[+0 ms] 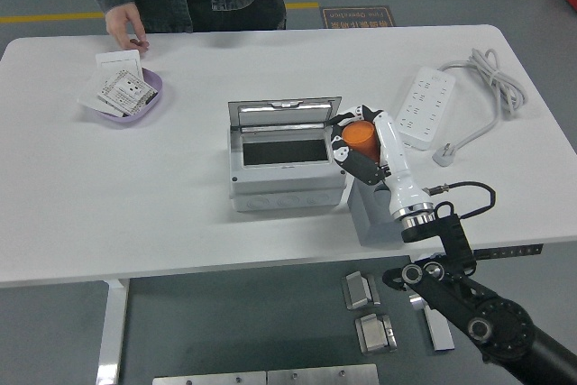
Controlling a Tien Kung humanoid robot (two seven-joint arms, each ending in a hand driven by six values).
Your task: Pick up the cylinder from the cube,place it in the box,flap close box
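My right hand is shut on the orange cylinder and holds it in the air just right of the grey box, near the box's right rim. The box stands in the middle of the table with its lid tilted up at the back and its dark inside showing. The grey cube sits at the table's front edge, partly hidden behind my white forearm, with nothing on top. My left arm does not show.
A white power strip with a coiled cable lies at the right. A purple bowl with paper cards sits at the far left. A person stands at the far side, one hand near the table's edge above the bowl.
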